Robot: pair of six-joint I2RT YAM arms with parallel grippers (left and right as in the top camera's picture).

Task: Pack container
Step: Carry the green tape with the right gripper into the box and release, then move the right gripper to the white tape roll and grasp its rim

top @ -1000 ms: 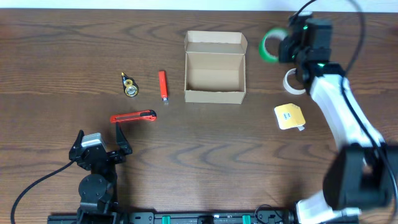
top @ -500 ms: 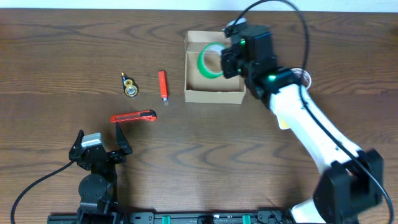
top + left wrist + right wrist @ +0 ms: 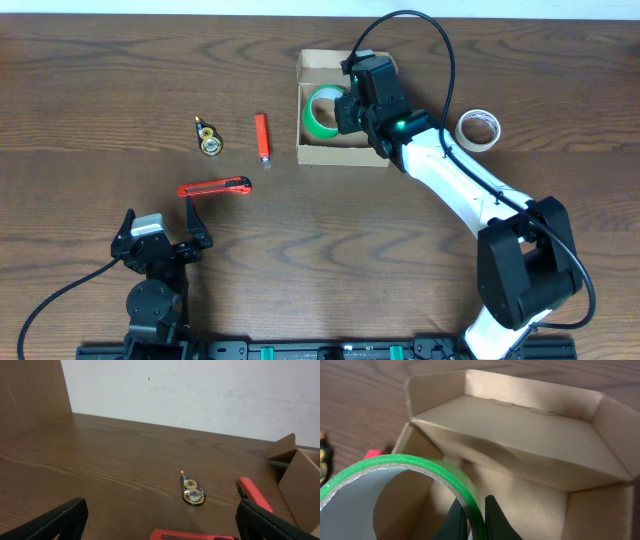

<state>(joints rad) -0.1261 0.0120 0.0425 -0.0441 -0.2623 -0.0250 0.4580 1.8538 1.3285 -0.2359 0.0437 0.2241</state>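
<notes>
The container [image 3: 320,156], an open tan cardboard box with its flap lid folded back, stands at the table's upper middle; its inside [image 3: 530,425] fills the right wrist view. My right gripper [image 3: 347,110] is shut on a green tape roll [image 3: 322,113] and holds it over the box's left half. In the wrist view both fingertips pinch the roll's green wall [image 3: 465,485], one inside the ring, one outside. My left gripper [image 3: 160,232] rests open near the front left edge, nothing between its fingers [image 3: 60,520].
A white tape roll [image 3: 478,129] lies right of the box. To the box's left lie a red marker [image 3: 262,137], a small correction-tape dispenser [image 3: 208,138] and a red box cutter [image 3: 214,187]. The cutter [image 3: 192,535] lies just ahead of my left gripper.
My right arm has carried the green roll leftward from beside the box to above its left half, uncovering the white roll. The left arm has not moved.
</notes>
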